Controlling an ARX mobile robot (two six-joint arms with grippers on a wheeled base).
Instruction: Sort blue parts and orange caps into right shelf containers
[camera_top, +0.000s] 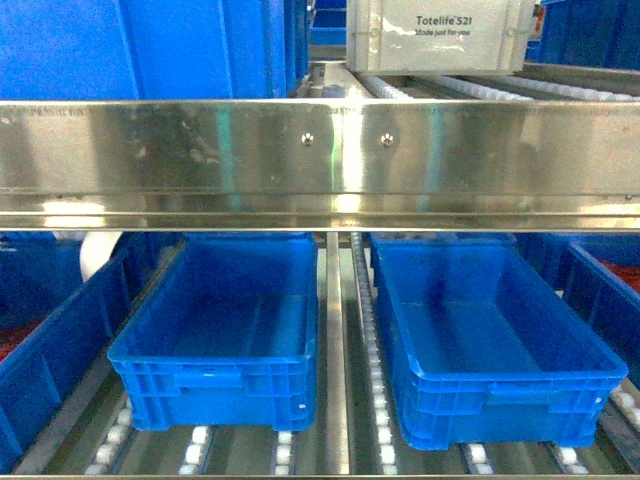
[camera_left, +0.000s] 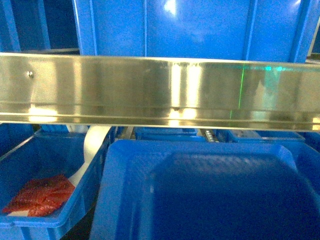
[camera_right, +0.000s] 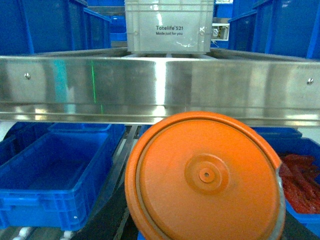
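A big round orange cap (camera_right: 205, 175) fills the lower right wrist view, hanging in front of the steel shelf (camera_right: 160, 85). It covers my right gripper's fingers, which hold it. In the left wrist view a blurred blue part (camera_left: 210, 190) with a dark middle fills the lower frame just as close and hides the left fingers. The head view shows two empty blue containers (camera_top: 210, 358) (camera_top: 510, 378) side by side on the lower roller level. Neither gripper appears in that view.
A steel rail (camera_top: 320, 160) crosses the shelf front above the containers. A white tote (camera_top: 440, 35) and more blue bins stand on the upper level. Bins holding red bags sit at far left (camera_left: 42, 195) and far right (camera_right: 300, 185).
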